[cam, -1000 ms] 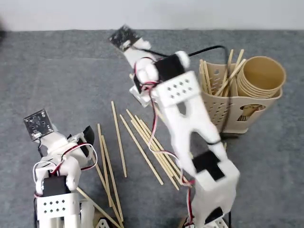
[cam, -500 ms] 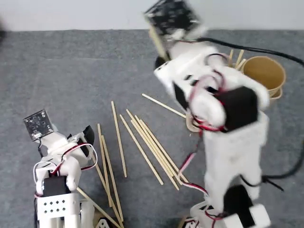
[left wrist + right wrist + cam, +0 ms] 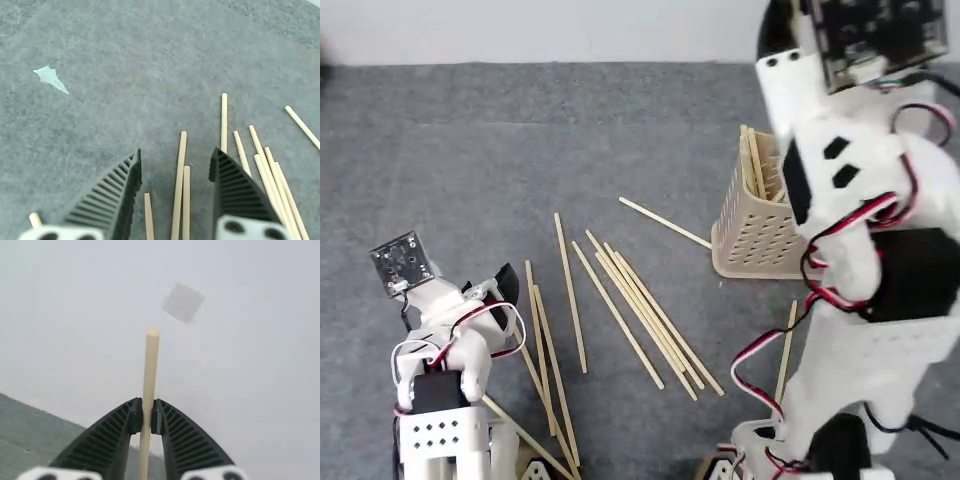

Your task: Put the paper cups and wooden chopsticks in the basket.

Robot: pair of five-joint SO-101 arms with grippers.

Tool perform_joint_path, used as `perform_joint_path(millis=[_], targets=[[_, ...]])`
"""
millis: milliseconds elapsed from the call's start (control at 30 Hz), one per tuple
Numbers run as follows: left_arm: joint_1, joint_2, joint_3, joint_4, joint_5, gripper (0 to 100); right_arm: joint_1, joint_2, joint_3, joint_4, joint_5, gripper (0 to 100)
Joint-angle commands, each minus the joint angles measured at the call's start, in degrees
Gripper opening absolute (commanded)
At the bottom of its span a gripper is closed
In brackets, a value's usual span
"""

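Carpet (image 3: 470, 150): one basket (image 3: 755, 235), about ten loose chopsticks (image 3: 617, 312). Right hand (image 3: 146, 415) pinches one chopstick (image 3: 150, 370); left hand (image 3: 175, 154) part open.

Grey carpet-like surface (image 3: 450, 150) spans the high view. A plain pale wall (image 3: 540, 30) borders it at 12 o'clock. A small pale scrap (image 3: 51, 79) lies on the grey.

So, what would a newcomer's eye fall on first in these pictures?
The right arm towers over the basket, its fingers shut on one wooden chopstick against a pale background. Loose chopsticks lie scattered on the grey table, some beneath the left arm's open fingers.
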Motion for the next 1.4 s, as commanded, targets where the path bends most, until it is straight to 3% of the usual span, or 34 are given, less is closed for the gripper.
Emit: perform_joint_path(millis=[0, 233, 633, 867, 1100, 1367], targets=[[0.09, -0.79, -0.31, -1.23, -0.35, 22, 2.59, 2.86, -2.37, 1.89, -0.09, 0.9], [0.09, -0.79, -0.31, -1.23, -0.35, 22, 5.41, 9.45, -2.37, 4.7, -3.87, 0.9], [0.09, -0.79, -0.31, -1.23, -0.35, 22, 5.41, 14.02, -2.37, 8.4, -3.87, 1.3], [0.0, -0.79, -0.31, -1.23, -0.35, 22, 5.05, 14.02, -2.46, 11.21, -3.87, 15.6], [0.0, -0.79, -0.31, -1.23, -0.35, 22, 5.05, 11.12, -3.25, 11.56, -3.69, 16.5], [0.0, -0.79, -0.31, -1.23, -0.44, 22, 2.07, 2.59, -3.34, 25.45, -3.69, 16.5]])
